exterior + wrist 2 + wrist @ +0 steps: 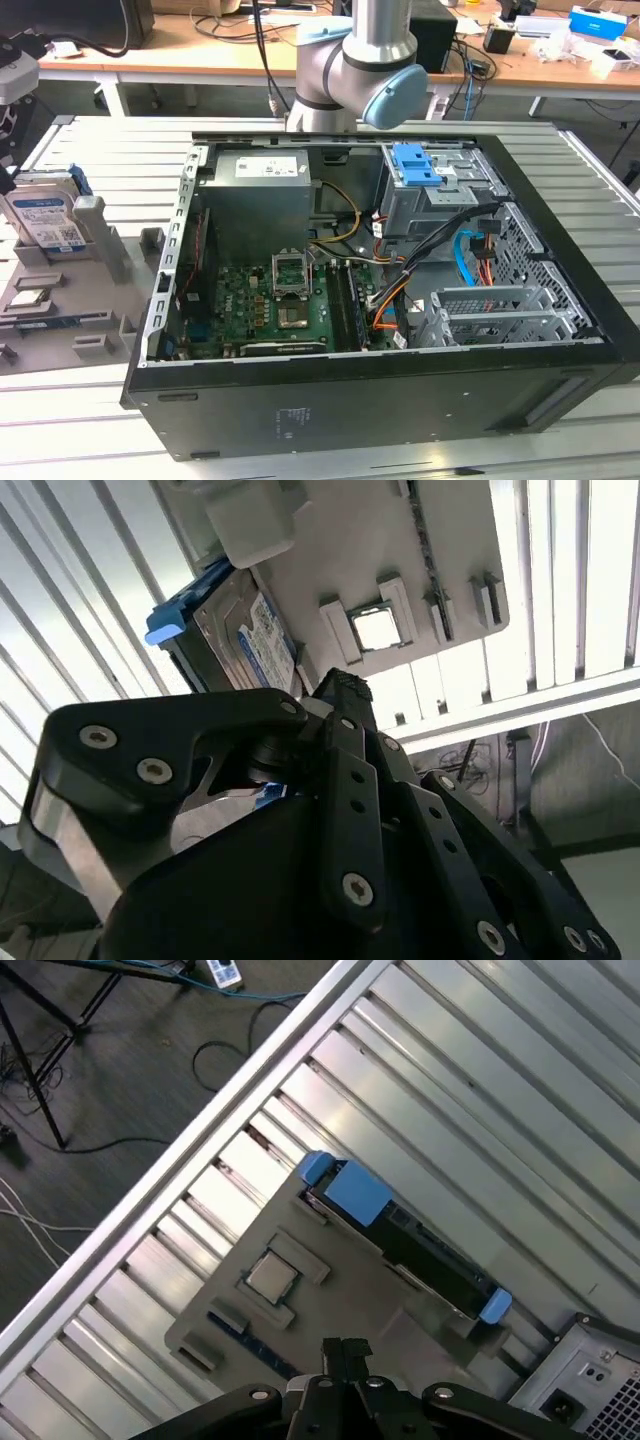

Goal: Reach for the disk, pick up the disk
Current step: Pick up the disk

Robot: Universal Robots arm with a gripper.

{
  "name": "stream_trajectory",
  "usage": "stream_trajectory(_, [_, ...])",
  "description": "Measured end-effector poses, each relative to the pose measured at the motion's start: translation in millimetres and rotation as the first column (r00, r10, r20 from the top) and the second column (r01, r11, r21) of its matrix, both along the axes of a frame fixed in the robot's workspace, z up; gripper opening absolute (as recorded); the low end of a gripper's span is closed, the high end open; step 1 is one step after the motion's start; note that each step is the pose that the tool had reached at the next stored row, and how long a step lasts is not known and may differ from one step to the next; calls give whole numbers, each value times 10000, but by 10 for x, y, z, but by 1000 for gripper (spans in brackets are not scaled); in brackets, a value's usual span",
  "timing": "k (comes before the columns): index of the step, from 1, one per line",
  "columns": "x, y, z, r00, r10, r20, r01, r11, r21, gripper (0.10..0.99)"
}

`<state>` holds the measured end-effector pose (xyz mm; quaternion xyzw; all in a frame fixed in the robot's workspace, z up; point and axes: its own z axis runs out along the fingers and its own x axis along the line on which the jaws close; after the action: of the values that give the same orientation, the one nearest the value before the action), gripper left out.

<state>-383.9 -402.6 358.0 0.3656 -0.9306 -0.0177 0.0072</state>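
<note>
Found gripper (345, 1348) clenched, w/o load; disk (45, 212) on edge, well apart ahead, at the exterior view's left.

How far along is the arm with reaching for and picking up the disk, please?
Done: nothing shows as finished. The disk stands on edge in the grey tray beside the open computer case.
In hand: the reach. In both wrist views the gripper, shut and empty, points toward the tray, apart from the disk.
Left: the disk is not yet touched, gripped or lifted.
</note>
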Motion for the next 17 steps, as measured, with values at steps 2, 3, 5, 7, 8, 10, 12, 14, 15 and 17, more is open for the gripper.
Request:
stream_trajectory(2, [0,0,0,9994,346,-1,-346,9994,-1,106])
stream_trajectory(3, [0,0,0,9983,575,0,-575,9983,0,106])
stream_trajectory(5, [0,0,0,9913,1315,0,-1315,9913,0,106])
stream_trajectory(7, [0,0,0,9831,1830,0,-1830,9831,-1,106])
stream_trajectory(8, [0,0,0,9804,1971,0,-1971,9804,0,106])
stream_trajectory(10, [0,0,0,9762,2170,0,-2170,9762,0,106])
stream_trajectory(12, [0,0,0,9705,2411,-1,-2411,9705,0,106])
stream_trajectory(14, [0,0,0,9631,2691,-1,-2691,9631,-1,106])
stream_trajectory(15, [0,0,0,9585,2851,-1,-2851,9585,0,106])
stream_trajectory(17, [0,0,0,9433,3321,-1,-3321,9433,0,106])
